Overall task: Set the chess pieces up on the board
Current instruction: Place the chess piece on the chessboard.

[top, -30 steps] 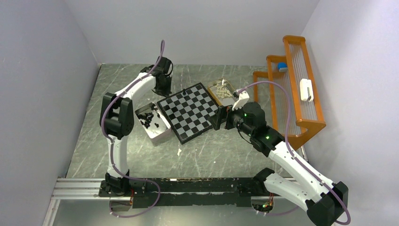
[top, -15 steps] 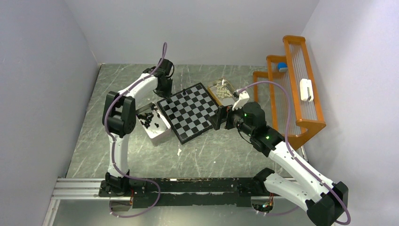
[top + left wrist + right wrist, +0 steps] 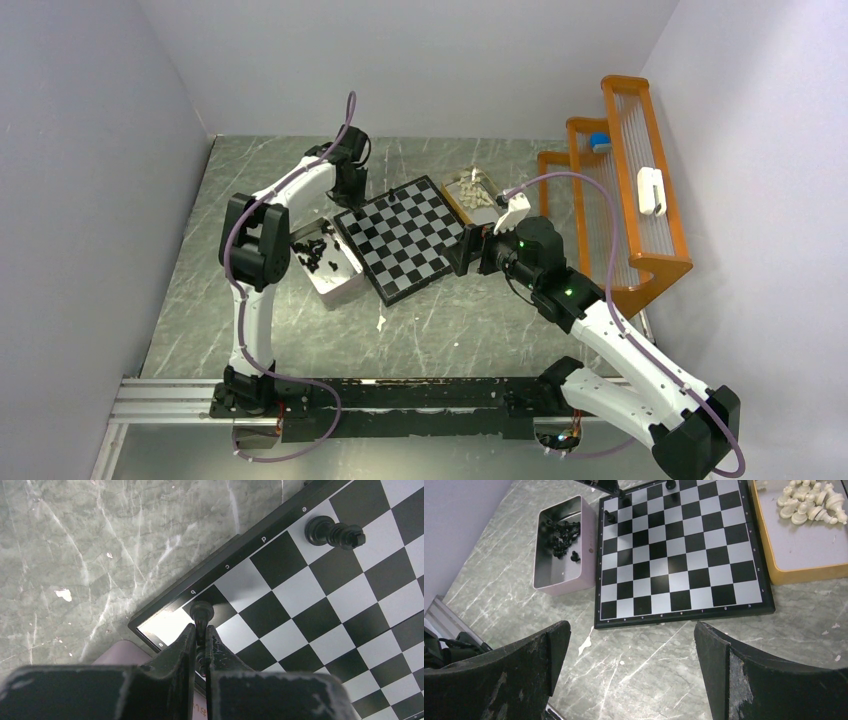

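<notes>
The step in hand is seating one man on the back row. The left gripper [image 3: 200,631] is clamped on a small black chess piece [image 3: 202,611], held over the dark second square from the corner of the flat black-and-pale checked chessboard [image 3: 410,245]. In the overhead view that corner is at about the board's 10 o'clock. I cannot tell whether the piece's base touches the square.

Another black chessman [image 3: 334,531] stands further along the same edge row. More black pieces [image 3: 559,532] wait in the pale rectangular tin [image 3: 565,586] at the board's 9 o'clock. The cream-white pieces [image 3: 809,502] lie in the tan tray [image 3: 804,572] at 2 o'clock.

The right gripper [image 3: 631,645] hangs at 3 o'clock, its fingers spread wide and empty.

The next move probably calls for lowering the piece until it sits upright, parting the fingers, and lifting straight up so it is not tipped.
</notes>
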Controlling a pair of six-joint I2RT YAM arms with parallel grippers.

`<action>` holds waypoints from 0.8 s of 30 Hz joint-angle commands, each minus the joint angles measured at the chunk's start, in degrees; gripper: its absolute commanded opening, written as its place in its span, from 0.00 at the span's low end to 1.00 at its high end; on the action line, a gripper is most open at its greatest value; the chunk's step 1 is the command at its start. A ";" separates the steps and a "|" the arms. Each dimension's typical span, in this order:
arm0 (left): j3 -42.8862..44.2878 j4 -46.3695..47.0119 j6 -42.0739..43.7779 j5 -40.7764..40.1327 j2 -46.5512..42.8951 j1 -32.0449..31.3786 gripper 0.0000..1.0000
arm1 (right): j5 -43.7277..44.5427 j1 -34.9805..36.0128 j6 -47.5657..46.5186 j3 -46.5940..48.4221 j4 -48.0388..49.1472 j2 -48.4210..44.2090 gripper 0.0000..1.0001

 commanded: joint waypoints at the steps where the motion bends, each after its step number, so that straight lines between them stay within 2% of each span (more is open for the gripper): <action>1: 0.15 0.74 0.89 1.35 0.95 -0.49 0.11 | 0.50 0.06 0.11 1.27 -0.12 -0.09 1.00; 24: -0.16 0.70 0.94 2.49 1.59 -0.67 0.12 | 0.67 0.02 0.10 1.01 0.03 -0.27 1.00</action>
